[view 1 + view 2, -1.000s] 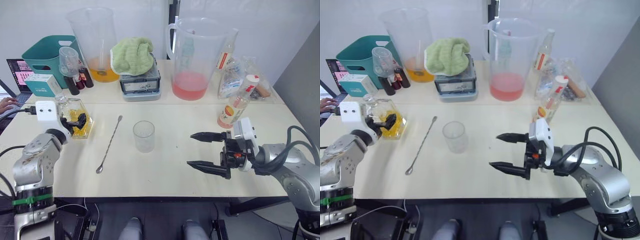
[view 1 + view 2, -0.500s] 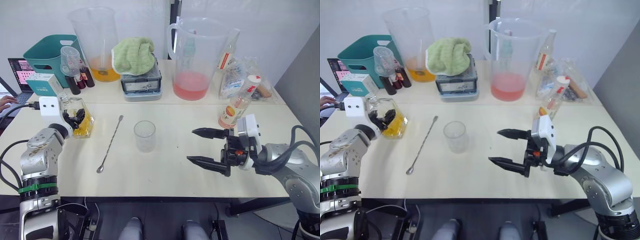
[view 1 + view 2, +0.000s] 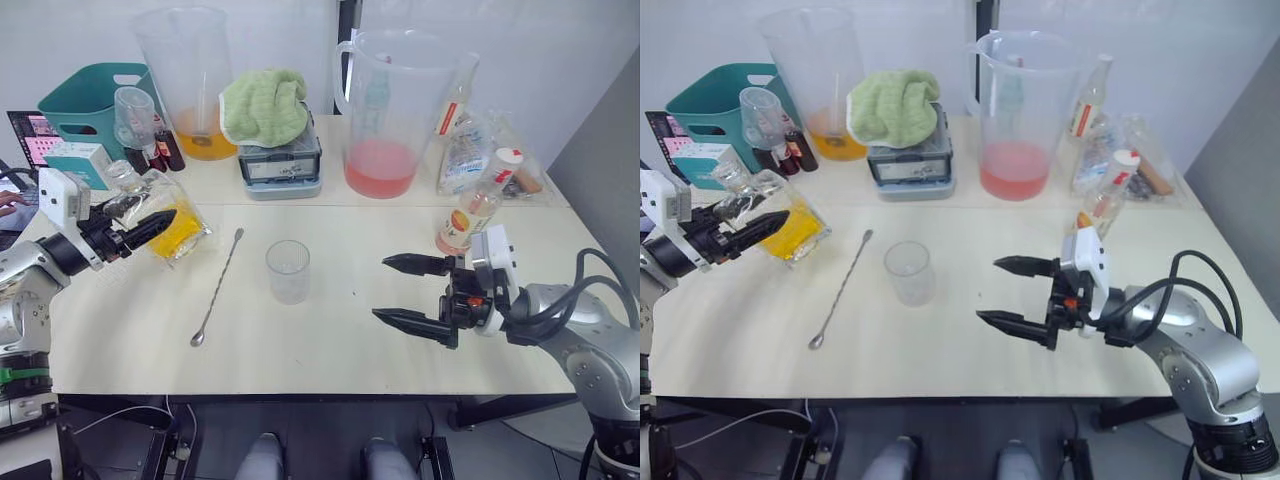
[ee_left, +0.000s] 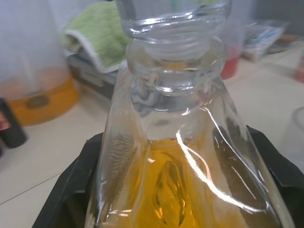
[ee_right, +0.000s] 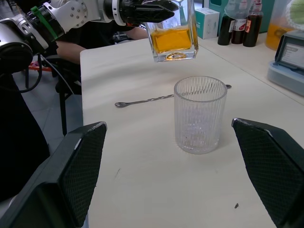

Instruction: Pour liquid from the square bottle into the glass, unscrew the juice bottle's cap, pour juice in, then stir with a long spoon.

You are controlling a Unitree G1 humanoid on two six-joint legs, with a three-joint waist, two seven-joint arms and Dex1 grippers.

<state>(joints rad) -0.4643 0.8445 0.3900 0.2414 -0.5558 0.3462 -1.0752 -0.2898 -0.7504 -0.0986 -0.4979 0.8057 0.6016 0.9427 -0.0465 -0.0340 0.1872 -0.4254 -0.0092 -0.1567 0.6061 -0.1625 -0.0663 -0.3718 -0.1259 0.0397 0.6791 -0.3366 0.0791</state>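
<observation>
My left gripper (image 3: 158,222) is shut on the square bottle (image 3: 185,232), which hangs above the table's left side, tilted with its neck away from the glass. Yellow-orange liquid fills its lower part (image 4: 166,190), and black fingers (image 4: 71,194) press on both of its sides. The empty ribbed glass (image 3: 288,271) stands at the table's middle. The long spoon (image 3: 220,285) lies between bottle and glass. My right gripper (image 3: 380,289) hovers open to the right of the glass, nothing between its fingers (image 5: 71,171). The juice bottle (image 3: 478,205) stands upright behind it with its white cap (image 3: 508,157) on.
At the back stand a pitcher with pink liquid (image 3: 385,110), a pitcher with orange liquid (image 3: 190,85), a green cloth on a scale (image 3: 265,105), a teal basket (image 3: 85,100), small dark bottles (image 3: 165,155) and plastic bags (image 3: 470,150). A person's hand (image 3: 10,200) rests at the far left.
My left gripper has lifted the square bottle off the table and tilted it, the arm swinging out to the left. The right gripper has barely moved.
</observation>
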